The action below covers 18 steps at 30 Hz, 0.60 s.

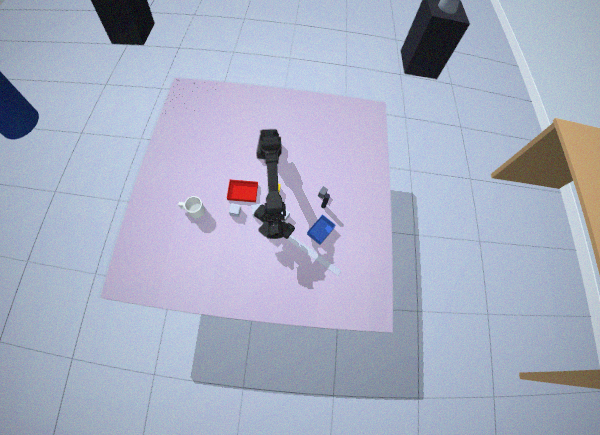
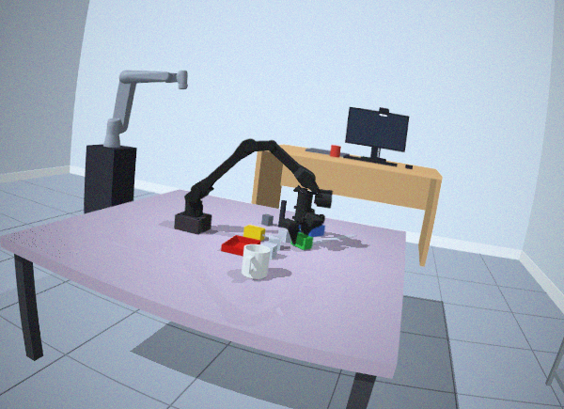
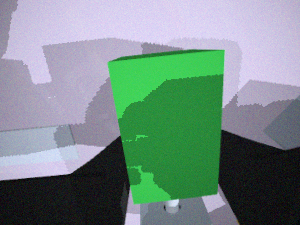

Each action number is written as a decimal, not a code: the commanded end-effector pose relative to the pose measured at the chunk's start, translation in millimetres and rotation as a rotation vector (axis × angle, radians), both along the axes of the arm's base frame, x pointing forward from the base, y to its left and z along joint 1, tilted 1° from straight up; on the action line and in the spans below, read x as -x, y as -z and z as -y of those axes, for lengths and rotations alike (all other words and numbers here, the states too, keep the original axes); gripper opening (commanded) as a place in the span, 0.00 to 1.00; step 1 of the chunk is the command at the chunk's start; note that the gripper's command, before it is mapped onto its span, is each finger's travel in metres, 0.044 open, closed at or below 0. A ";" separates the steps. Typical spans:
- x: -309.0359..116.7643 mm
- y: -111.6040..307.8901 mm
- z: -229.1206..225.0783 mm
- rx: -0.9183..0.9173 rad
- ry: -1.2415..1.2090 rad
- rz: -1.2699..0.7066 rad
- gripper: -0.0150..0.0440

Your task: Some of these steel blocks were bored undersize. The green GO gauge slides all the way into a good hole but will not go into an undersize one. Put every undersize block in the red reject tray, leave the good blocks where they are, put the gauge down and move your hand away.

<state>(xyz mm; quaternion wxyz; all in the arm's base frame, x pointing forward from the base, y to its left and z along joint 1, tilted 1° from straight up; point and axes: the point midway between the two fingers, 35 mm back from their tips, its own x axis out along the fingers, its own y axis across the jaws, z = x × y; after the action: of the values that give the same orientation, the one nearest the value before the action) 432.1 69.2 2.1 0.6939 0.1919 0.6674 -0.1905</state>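
Note:
My gripper (image 1: 273, 229) (image 2: 296, 236) (image 3: 164, 132) is shut on the green gauge (image 2: 305, 241) (image 3: 172, 130), low over the table. In the wrist view a short length of pale pin (image 3: 171, 203) shows between the gauge's handle and the dark hole of a steel block (image 3: 154, 216) beneath it; how deep the pin reaches is hidden. Another steel block (image 3: 32, 147) lies at the right edge in that view. A steel block (image 1: 235, 210) (image 2: 273, 252) stands below the red tray (image 1: 242, 191) (image 2: 231, 244) in the top view. Others are partly hidden by the arm. The red tray shows no block inside.
A white mug (image 1: 193, 206) (image 2: 256, 265) stands left of the blocks in the top view. A blue tray (image 1: 319, 230) (image 2: 318, 230), a grey block (image 1: 323, 191) (image 2: 267, 219) and a small black upright (image 1: 325, 200) are right of the arm. A yellow block (image 1: 278, 187) (image 2: 254, 231) stands beside the arm.

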 end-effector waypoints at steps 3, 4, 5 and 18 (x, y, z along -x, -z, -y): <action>-4.3 -3.0 2.4 0.004 -0.004 0.012 0.25; -4.3 -3.0 2.4 0.004 -0.004 0.012 0.25; -4.3 -3.0 2.4 0.004 -0.004 0.012 0.25; -10.5 -3.7 6.5 0.004 -0.004 0.012 0.25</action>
<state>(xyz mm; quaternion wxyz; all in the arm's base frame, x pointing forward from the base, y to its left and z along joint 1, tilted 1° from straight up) 437.9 65.5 2.4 0.6942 0.1918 0.6672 -0.1904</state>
